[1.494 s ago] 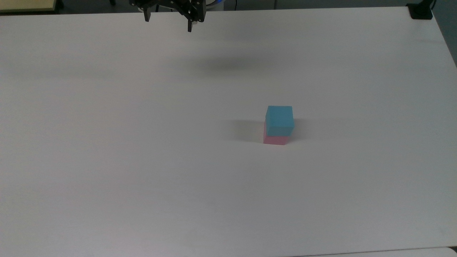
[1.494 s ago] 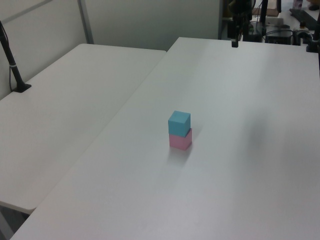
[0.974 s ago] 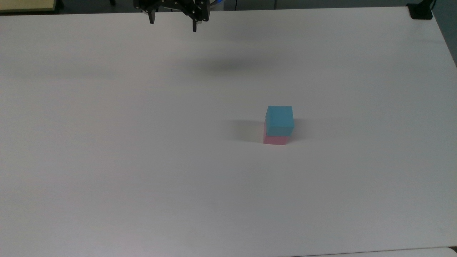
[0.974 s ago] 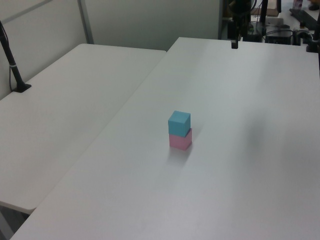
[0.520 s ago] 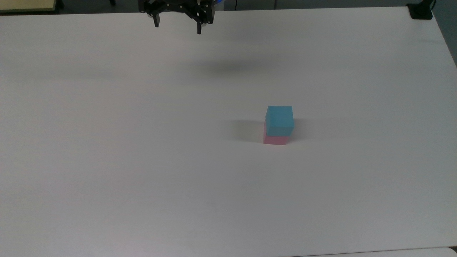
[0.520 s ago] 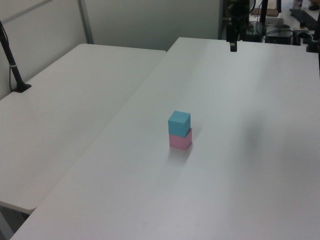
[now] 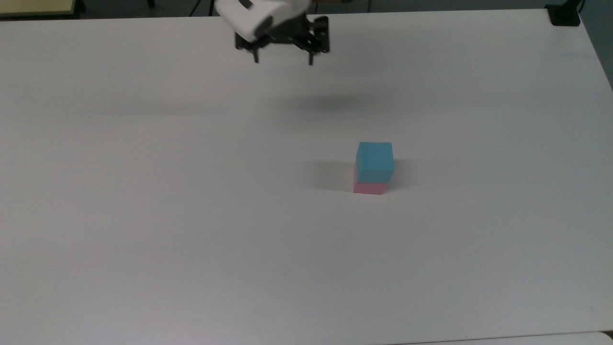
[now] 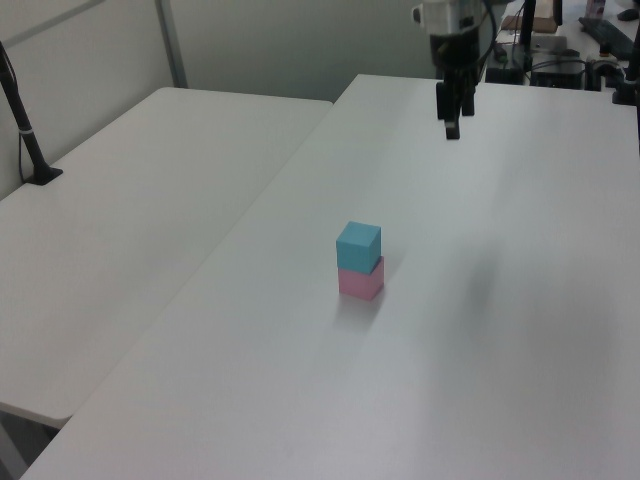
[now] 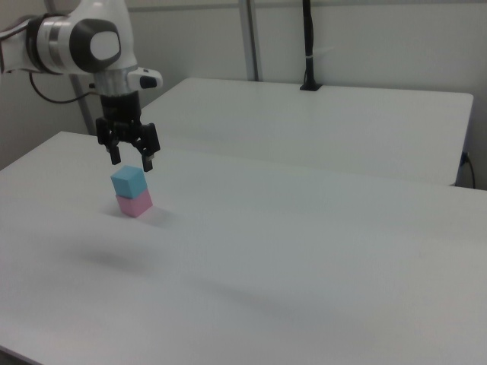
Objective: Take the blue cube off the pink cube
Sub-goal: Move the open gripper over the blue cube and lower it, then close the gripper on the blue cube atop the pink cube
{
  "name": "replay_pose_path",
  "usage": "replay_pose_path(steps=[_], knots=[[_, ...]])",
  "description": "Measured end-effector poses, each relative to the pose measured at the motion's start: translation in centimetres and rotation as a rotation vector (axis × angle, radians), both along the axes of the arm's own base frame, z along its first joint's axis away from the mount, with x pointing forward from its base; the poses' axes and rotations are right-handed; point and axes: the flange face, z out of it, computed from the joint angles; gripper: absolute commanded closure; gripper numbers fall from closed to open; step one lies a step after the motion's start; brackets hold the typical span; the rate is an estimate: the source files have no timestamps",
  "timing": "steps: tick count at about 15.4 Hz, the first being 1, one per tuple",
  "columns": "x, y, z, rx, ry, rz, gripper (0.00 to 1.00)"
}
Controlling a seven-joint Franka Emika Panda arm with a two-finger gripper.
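Hovering above the white table (image 7: 143, 215), gripper (image 7: 283, 61) spread open and empty, well apart from blue cube (image 7: 375, 161) stacked on pink cube (image 7: 368, 188)

From my station, the blue cube (image 7: 375, 161) sits squarely on the pink cube (image 7: 368, 188), which rests on the table (image 7: 143, 191). In the top view the stack lies below and to the right of my gripper (image 7: 283, 61), well apart from it. In the left view the stack is nearer the camera than the gripper (image 8: 451, 128) and to its left.
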Motion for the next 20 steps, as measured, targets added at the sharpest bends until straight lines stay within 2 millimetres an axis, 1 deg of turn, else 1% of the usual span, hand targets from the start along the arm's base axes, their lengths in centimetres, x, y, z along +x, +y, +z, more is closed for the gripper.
replay_pose_path(steps=[2, 3, 6, 7, 10, 12, 14, 17, 18, 19, 20], knots=[[1.4, 3.0, -1.4, 0.022, -0.055, 0.022, 0.00], [2.3, 5.3, -2.6, 0.027, -0.090, 0.021, 0.00], [4.1, 9.1, -4.9, 0.034, -0.152, 0.015, 0.00], [4.7, 10.1, -5.7, 0.037, -0.170, 0.014, 0.00], [6.0, 12.7, -7.9, 0.045, -0.209, 0.019, 0.00], [6.5, 14.0, -9.0, 0.044, -0.211, 0.031, 0.00], [7.1, 15.1, -9.9, 0.048, -0.226, 0.039, 0.00], [7.5, 16.1, -11.0, 0.052, -0.242, 0.049, 0.01], [7.6, 16.2, -11.4, 0.050, -0.237, 0.050, 0.08], [7.6, 16.2, -11.8, 0.048, -0.232, 0.051, 0.19], [7.6, 16.2, -12.2, 0.043, -0.227, 0.053, 0.34]])
